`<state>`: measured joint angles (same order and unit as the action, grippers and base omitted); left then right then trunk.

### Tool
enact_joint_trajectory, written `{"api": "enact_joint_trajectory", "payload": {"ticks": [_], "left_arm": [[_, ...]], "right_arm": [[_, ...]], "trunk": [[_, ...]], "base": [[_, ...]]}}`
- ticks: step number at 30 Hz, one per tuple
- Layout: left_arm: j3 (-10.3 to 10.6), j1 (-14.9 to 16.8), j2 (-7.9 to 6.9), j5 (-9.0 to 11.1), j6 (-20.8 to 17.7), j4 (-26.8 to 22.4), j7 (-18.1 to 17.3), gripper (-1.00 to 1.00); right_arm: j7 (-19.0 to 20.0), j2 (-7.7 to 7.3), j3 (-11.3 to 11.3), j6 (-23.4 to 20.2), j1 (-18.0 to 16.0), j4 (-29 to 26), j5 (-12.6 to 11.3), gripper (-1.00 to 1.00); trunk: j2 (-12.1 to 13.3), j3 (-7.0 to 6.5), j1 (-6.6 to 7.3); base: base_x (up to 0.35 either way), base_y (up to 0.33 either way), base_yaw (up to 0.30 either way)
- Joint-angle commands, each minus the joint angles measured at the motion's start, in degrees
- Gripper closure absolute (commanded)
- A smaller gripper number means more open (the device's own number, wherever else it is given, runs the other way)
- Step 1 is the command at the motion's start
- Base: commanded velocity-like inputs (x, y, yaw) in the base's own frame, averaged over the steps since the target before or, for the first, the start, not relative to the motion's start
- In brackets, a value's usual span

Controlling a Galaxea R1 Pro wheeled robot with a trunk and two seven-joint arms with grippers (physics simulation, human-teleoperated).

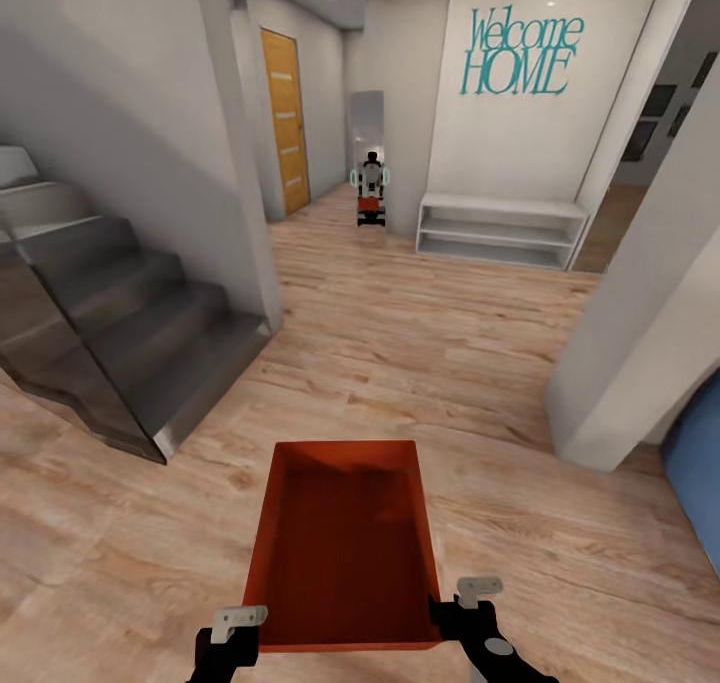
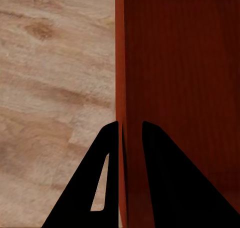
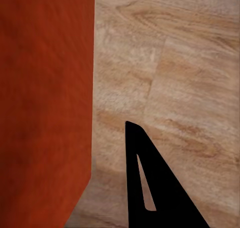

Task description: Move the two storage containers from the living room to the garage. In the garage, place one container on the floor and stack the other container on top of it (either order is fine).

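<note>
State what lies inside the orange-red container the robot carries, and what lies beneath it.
The storage container looks empty: only its bare orange-red bottom shows, shadowed at the far end. Beneath it lies the wood-plank floor, seen around its walls; the patch directly under the container is covered. Both end effectors flank its near corners.

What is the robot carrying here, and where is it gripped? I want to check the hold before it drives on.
One orange-red storage container. The left gripper pinches its left side wall; the right gripper sits at its right wall, grip unclear.

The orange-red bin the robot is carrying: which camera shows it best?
The head view: the whole open-top storage container shows, with both rims and the inside. The left wrist view shows only a wall pinched between fingers; the right wrist view, one flat side.
</note>
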<state>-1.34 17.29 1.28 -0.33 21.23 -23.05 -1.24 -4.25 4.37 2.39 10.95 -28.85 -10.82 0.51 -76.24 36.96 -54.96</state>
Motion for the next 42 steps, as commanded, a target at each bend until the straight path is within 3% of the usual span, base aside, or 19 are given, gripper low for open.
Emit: {"api": "enact_joint_trajectory", "payload": {"ticks": [1,14,42], "left_arm": [[-0.8,0.0,-0.05,0.7,0.1,0.0,0.5,1.0],[-0.8,0.0,-0.05,0.7,0.1,0.0,0.5,1.0],[-0.8,0.0,-0.05,0.7,0.1,0.0,0.5,1.0]], "right_arm": [[-0.7,-0.86,-0.5,0.2,-0.1,0.0,0.0,1.0],[-0.7,-0.86,-0.5,0.2,-0.1,0.0,0.0,1.0],[-0.7,-0.86,-0.5,0.2,-0.1,0.0,0.0,1.0]], "trunk": [[0.0,0.04,-0.03],[0.0,0.04,-0.03],[0.0,0.04,-0.03]], "base": [[0.347,0.0,0.0],[0.347,0.0,-0.09],[0.347,0.0,-0.003]]}}
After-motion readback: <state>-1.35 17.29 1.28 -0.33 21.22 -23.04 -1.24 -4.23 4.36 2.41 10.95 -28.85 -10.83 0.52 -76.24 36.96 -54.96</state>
